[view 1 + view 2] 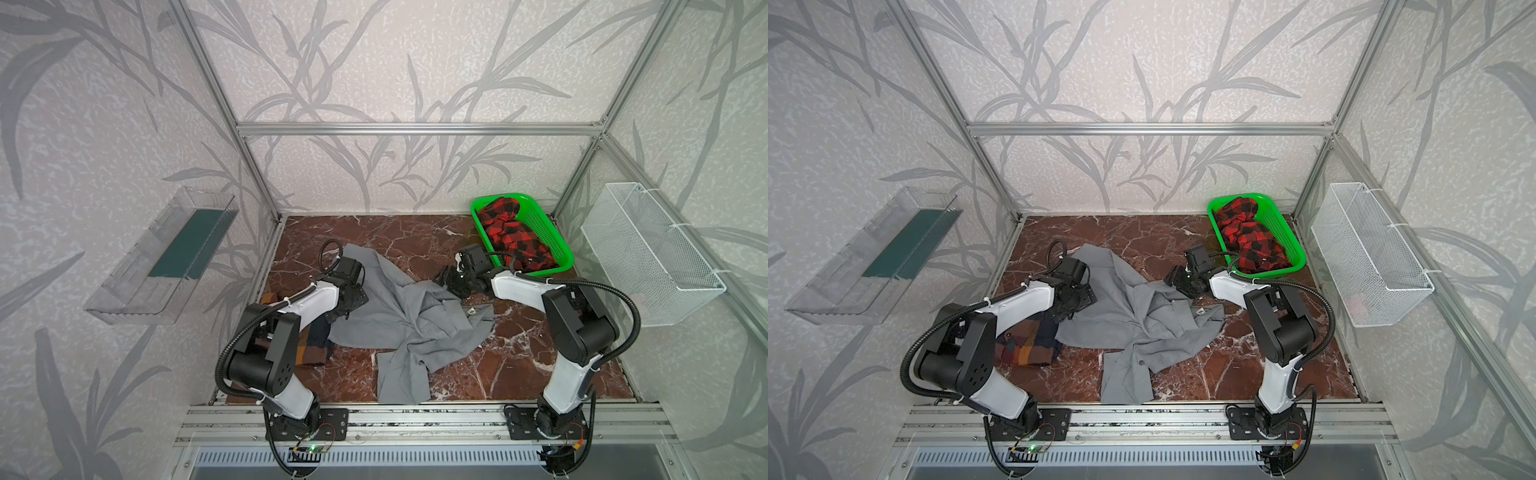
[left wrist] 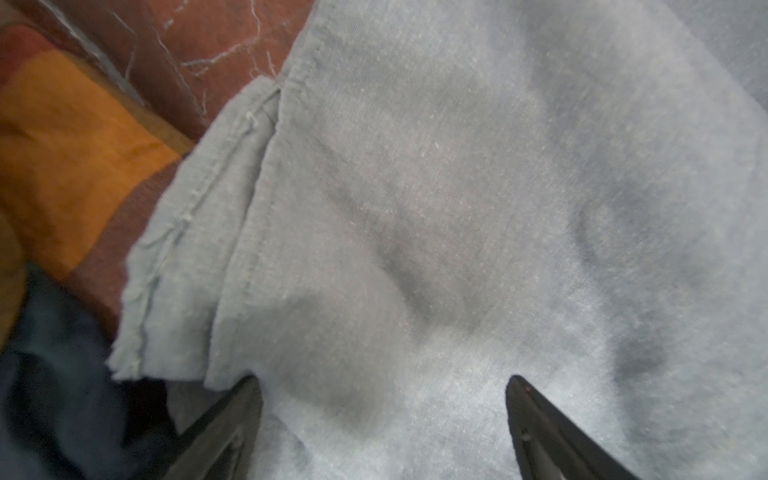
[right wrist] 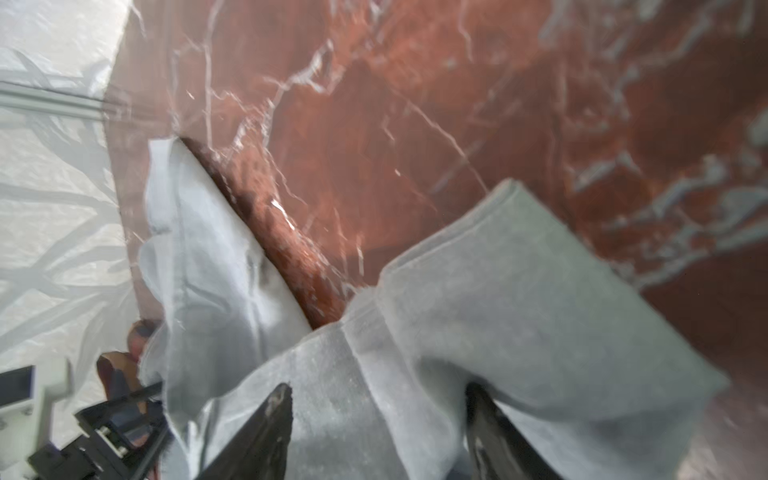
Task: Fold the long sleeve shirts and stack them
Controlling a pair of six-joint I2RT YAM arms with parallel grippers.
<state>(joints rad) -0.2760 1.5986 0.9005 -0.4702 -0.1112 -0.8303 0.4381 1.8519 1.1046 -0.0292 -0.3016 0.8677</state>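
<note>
— Grey shirt (image 1: 399,316)?
— Crumpled at frame centre, one edge at the front rail (image 1: 415,415). My left gripper (image 2: 384,386) is spread over it. My right gripper (image 3: 378,386) is amid cloth, grip unclear.
— Checked shirt (image 1: 1025,345)?
— Lower left, under my left arm (image 1: 307,307). The table (image 1: 519,365) is bare at lower right.

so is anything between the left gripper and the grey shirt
Nothing visible does. The left gripper hangs open right over the grey shirt, with only bare grey cloth showing between its fingers. The orange, brown and navy checked shirt lies off to the side of the grey one, not in the gap.
</note>
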